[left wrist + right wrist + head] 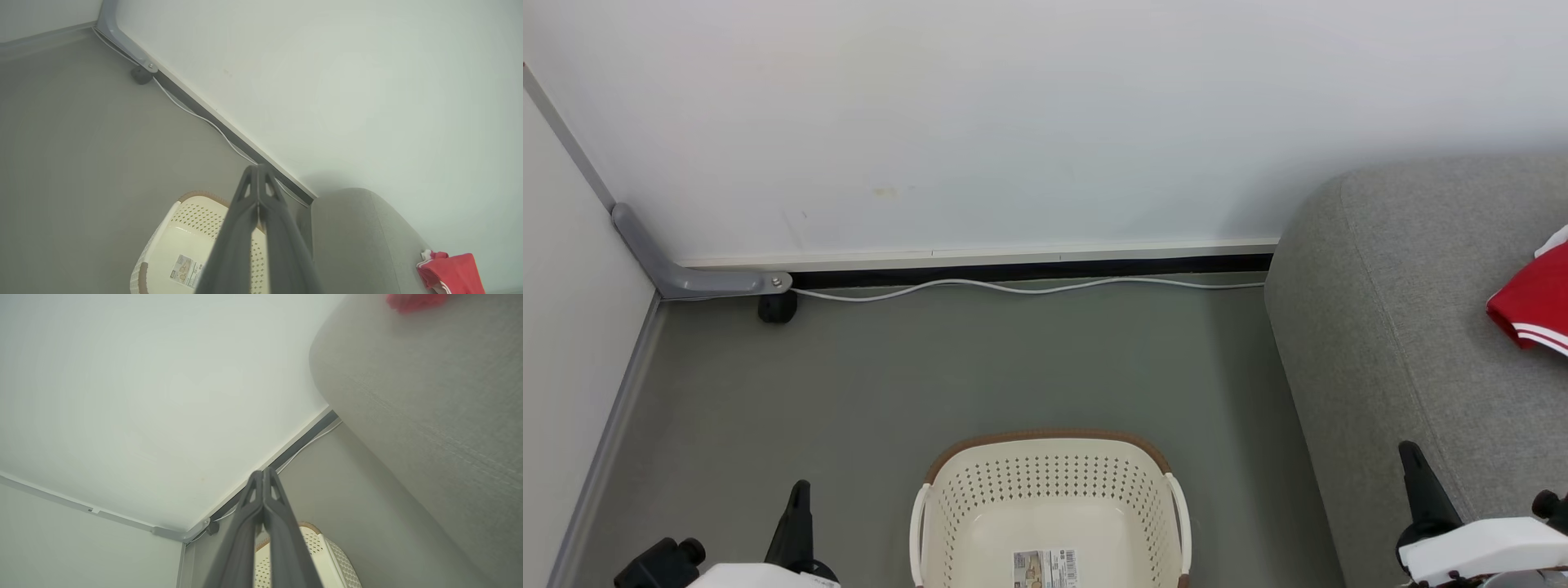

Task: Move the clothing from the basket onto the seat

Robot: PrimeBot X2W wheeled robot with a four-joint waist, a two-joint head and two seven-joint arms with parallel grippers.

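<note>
Head view, low centre: oval cream plastic laundry basket (1045, 482) with perforated sides, brown woven-look rim and white side handles, standing on the dull grey floor (931, 367), well apart from the floor's far edge along the white wall (1013, 122). Cream bottom in plain sight, with a paper label (1045, 567) lying flat on it. Beside the basket, on the right: large grey upholstered seat (1380, 327) of coarse woven fabric, rounded end toward the basket. On the seat's top, well in from that rounded end: bright red fabric clothing (1535, 306) with thin white stripe trim, bunched, cut off by the picture's edge. Along the floor's far edge: thin white cable (1013, 287), running from a small dark round stop (777, 308) near the far left corner toward the seat.

Left gripper (800, 490) low over the floor, near the basket's left side, pointing forward. Left wrist view: dark fingers (245, 204) pressed together to the tips, nothing between them. Right gripper (1409, 453) seen against the seat's near part. Right wrist view: jaws likewise closed tight, holding nothing, basket rim below them, seat at right.
</note>
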